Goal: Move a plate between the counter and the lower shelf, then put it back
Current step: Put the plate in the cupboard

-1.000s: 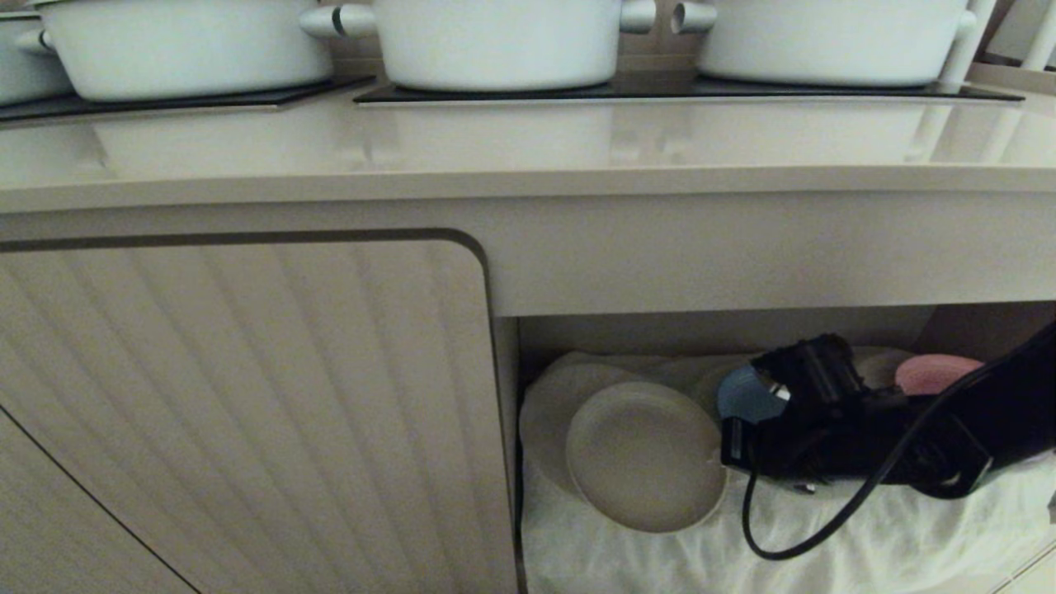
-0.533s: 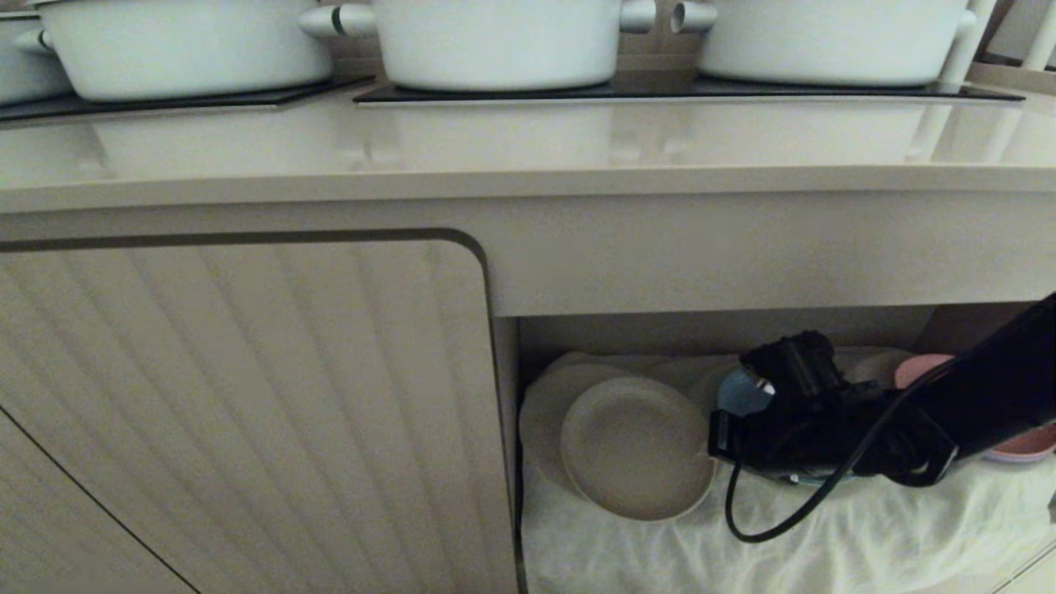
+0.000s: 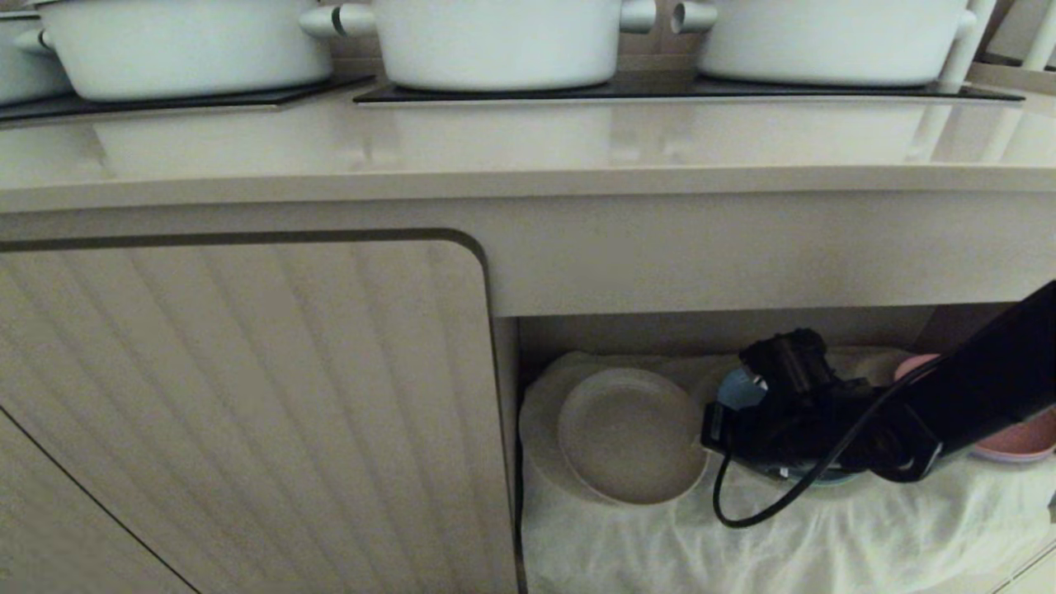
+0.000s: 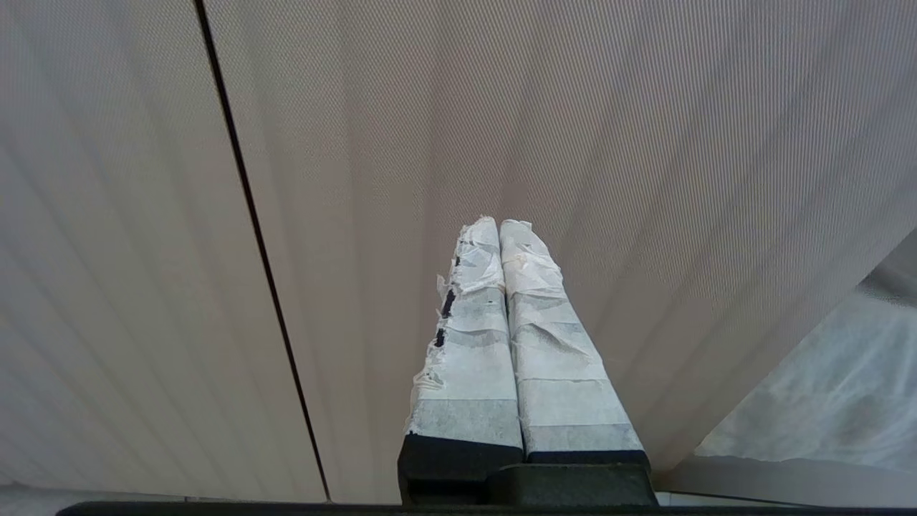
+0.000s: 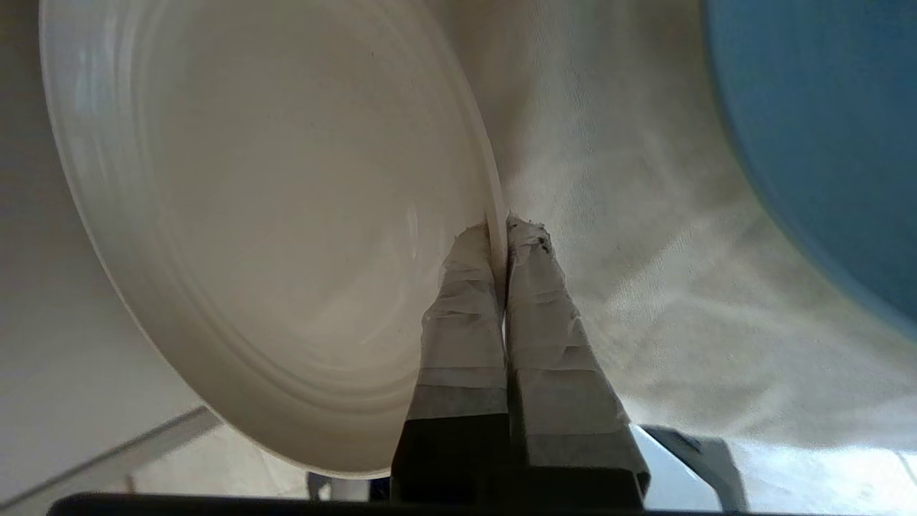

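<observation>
Clamped on the rim of the plate, my right gripper holds it inside the lower shelf, just left of the blue plate, over the shelf's wrinkled cloth. The cream plate sits tilted. I judge this to be the shelf half of the job; next the plate needs settling flat or lifting clear of the opening's top edge toward the counter without knocking its neighbours. My left gripper is parked, its fingers pressed together, facing the ribbed cabinet door. Count: one cream plate, one blue, one pink plate; three full pots above the shelf, with the edge of another at far left.
</observation>
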Robot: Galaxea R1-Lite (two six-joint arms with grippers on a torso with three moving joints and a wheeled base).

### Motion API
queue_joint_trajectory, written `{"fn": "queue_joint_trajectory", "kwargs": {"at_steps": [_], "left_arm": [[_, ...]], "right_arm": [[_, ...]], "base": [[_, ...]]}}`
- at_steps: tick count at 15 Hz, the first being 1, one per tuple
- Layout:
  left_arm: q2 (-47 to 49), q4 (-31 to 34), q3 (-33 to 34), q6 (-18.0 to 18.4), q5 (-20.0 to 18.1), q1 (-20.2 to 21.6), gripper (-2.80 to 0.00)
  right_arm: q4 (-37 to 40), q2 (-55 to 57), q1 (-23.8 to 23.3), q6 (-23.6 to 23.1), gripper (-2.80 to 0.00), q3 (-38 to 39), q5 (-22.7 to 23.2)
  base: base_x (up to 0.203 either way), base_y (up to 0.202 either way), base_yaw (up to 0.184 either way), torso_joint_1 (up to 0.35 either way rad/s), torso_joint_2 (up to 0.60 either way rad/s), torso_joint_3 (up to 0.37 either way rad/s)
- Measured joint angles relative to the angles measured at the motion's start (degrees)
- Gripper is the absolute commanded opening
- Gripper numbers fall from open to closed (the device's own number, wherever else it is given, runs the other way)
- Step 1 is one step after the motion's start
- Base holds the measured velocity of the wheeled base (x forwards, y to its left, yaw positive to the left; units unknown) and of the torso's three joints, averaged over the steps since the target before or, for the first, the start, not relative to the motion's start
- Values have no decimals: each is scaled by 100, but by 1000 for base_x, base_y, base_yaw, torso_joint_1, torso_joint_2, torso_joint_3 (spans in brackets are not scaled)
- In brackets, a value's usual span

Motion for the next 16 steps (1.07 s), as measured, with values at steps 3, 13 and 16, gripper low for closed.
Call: {"fn": "queue_joint_trajectory", "kwargs": {"at_steps": [3,13,16], "left_arm": [[0,0,0,0,-2,0,-280],[0,0,2,-1,-2,0,-280],[0,0,2,-1,-1,0,-280]], "right_arm": [[-330,75,-23,215,-280,-19,2],[-393,544,-11,222,-280,-262,-8],[-390,568,-7,201,-280,-252,-13]], "base": [[0,0,0,0,0,0],[0,0,0,0,0,0],[0,0,0,0,0,0]]}}
